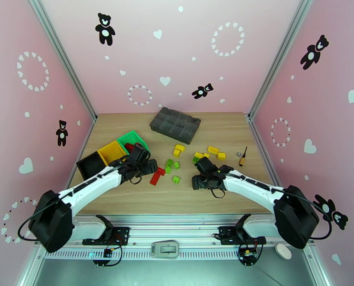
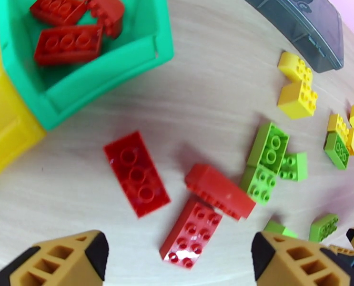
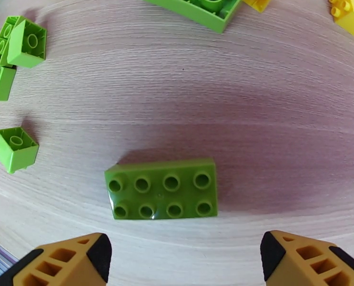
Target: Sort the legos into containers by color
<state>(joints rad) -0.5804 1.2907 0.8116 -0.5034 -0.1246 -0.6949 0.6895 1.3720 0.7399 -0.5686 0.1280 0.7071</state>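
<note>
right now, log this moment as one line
left gripper: open over red legos | right gripper: open over green lego | green container: some reds inside

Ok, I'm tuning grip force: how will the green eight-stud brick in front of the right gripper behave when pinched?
The green eight-stud brick looks like rigid moulded plastic, so it probably won't flex. Its glossy sides may slip a little when the right gripper, now open, pinches. Lying flat and broad on the wooden table, it seems unlikely to roll or tip.

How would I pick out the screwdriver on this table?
Find the dark grey compartment tray at the far middle, then look right and nearer, past the yellow bricks. The screwdriver lies there: the only slim thing, orange-handled, dark-shafted.
</note>
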